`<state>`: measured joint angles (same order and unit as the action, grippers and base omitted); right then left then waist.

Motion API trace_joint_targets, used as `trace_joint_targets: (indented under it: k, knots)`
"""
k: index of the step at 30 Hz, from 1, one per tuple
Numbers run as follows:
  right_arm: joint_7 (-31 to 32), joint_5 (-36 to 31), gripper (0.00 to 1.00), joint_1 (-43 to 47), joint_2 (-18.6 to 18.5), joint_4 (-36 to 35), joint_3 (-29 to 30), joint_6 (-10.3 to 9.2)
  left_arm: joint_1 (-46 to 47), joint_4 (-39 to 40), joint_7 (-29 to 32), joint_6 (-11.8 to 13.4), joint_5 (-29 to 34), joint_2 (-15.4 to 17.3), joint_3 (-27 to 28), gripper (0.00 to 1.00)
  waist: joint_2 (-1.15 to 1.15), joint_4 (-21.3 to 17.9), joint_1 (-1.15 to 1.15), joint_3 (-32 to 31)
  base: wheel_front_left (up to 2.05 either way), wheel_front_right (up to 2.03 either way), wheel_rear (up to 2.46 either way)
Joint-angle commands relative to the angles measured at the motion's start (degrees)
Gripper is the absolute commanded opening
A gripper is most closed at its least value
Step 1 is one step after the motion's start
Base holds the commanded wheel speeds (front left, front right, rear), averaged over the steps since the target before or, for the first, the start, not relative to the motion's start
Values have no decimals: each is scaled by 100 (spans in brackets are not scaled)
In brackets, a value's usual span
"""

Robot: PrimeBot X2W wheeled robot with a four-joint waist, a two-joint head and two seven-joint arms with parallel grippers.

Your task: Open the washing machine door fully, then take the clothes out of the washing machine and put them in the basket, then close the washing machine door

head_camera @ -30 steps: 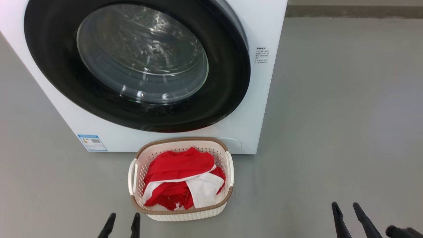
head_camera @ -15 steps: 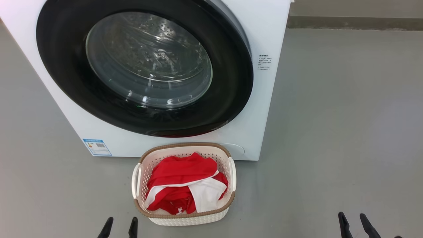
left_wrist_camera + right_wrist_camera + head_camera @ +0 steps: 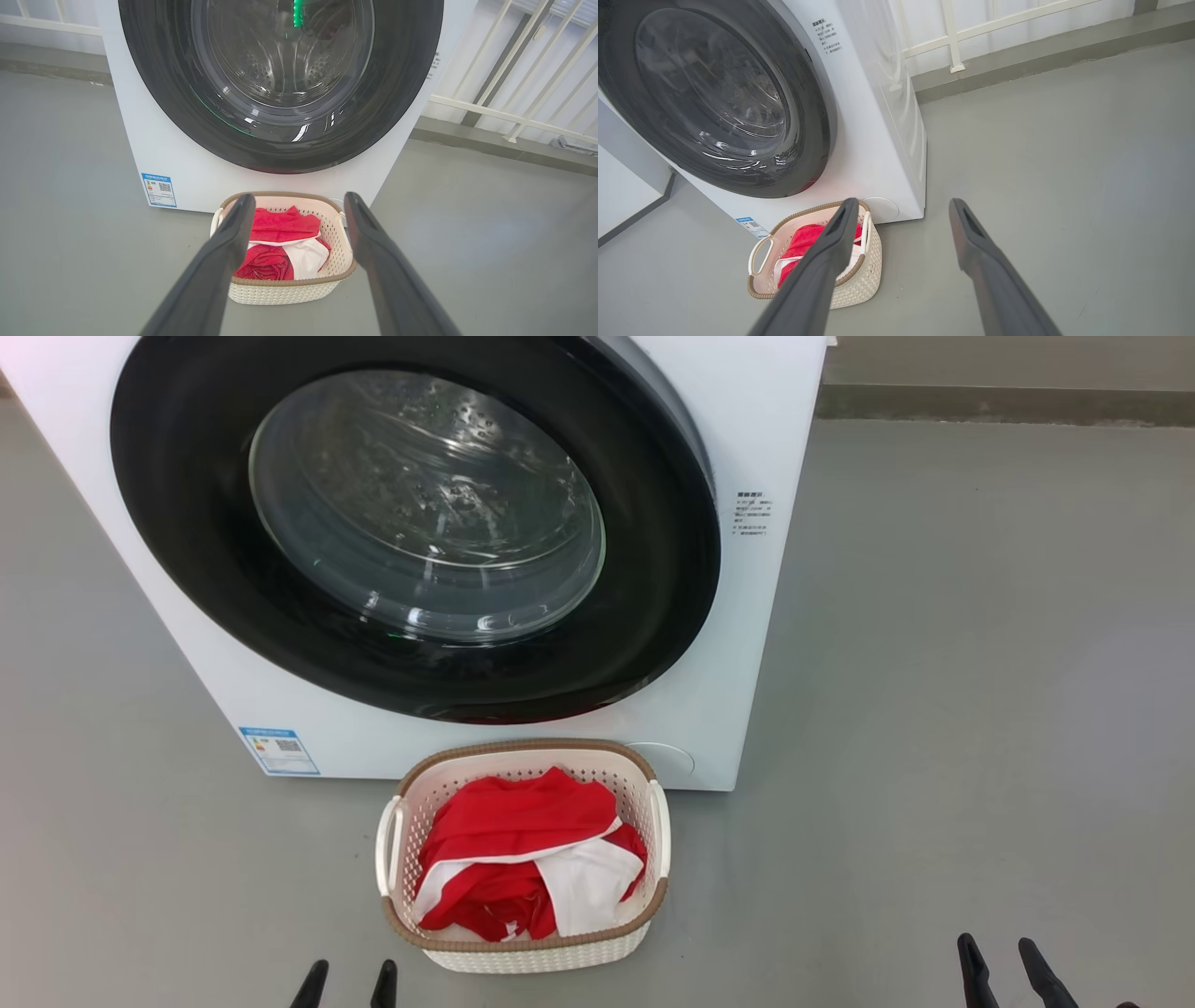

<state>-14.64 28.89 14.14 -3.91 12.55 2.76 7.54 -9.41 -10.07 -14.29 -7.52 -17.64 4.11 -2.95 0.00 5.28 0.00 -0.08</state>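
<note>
You have a smooth grey floor [image 3: 980, 663] spreading out to the right, a darker grey kerb [image 3: 1008, 403] running along its far edge, and a white railing [image 3: 951, 42] standing on that kerb.

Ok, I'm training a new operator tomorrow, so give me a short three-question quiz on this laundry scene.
1. True or false: the large round washing machine door with the glossy black rim is shut.
2. Where is the bright red and white fabric garment? A) in the steel drum B) in the cream perforated plastic basket with the brown rim C) on the grey floor
3. Fill in: the left gripper and the right gripper both stand ____, holding nothing.
Key: 1 true; 2 B; 3 open.
</note>
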Motion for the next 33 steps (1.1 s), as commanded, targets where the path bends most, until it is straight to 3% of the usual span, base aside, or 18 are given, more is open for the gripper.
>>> trace_joint_targets:
  k: [1, 6, 7, 16, 20, 25, 33]
  knots:
    - [-36, 55, 100, -80, -125, -155, -115, -5, 128, 97, -71, 3, -4, 49, 171, 100, 0, 8, 0, 3, 0, 0, 0]
    - [-36, 53, 100, -83, -128, -156, -102, -5, 171, 99, -71, 3, -8, 25, 177, 100, 0, 58, 0, 5, 0, 0, 0]
    - [0, -1, 0, 0, -1, -2, 13, 0, 2, -5, 0, 0, -13, -4, -2, 0, 0, 56, 0, 5, 0, 0, 0]
    - [41, 111, 0, -37, 119, 344, 2, 1, 22, -361, 50, 2, -167, -92, -52, 0, 0, 56, 1, 7, 0, 0, 0]
    - [109, 316, 0, -96, 117, 331, 9, 1, 64, -356, 104, 3, -419, -81, -30, 0, 0, 33, 13, -6, 0, 0, 0]
    - [190, 572, 0, -181, 115, 331, 20, 1, 127, -363, 174, 3, -732, -69, -7, 0, 0, 9, 1, 4, 0, 0, 0]
    - [322, 980, 0, -318, 111, 323, 42, 0, 234, -378, 287, 2, -1228, -53, 33, 0, 0, -29, 0, 8, 0, 0, 0]
